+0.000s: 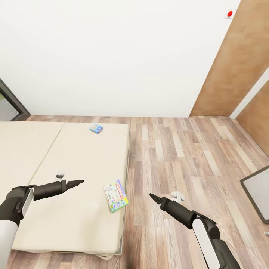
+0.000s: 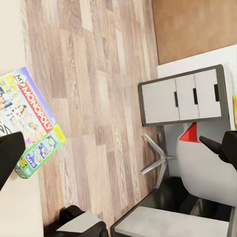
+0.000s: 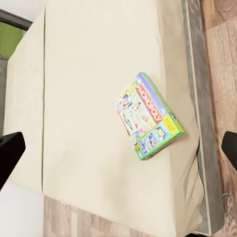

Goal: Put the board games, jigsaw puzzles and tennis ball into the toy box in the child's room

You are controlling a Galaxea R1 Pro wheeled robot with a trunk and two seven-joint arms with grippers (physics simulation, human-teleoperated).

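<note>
A: Head view, far left: left arm [image 1: 22,200] stretched level over the bed [image 1: 45,157], forearm pointing right. Left pincer [image 1: 76,182] empty, its dark fingertips drawn to one point from here, yet well apart at the frame edges of the left wrist view, so open.

B: Further right on the mattress?

A: Small blue board game [image 1: 96,129] lying flat near the far edge. Nearer, white-green board game [image 1: 116,195] flat beside the bed's right edge, slightly askew; "Monopoly" readable in the wrist views.

B: And right of the bed?

A: Wood floor [image 1: 179,149], then right arm [image 1: 201,228] angled up-left from the lower corner, over the floor. Right pincer [image 1: 154,197] empty, fingertips likewise wide apart in the right wrist view, open. Grey-framed white drawer cabinet corner [image 1: 257,194] at far right.
</note>
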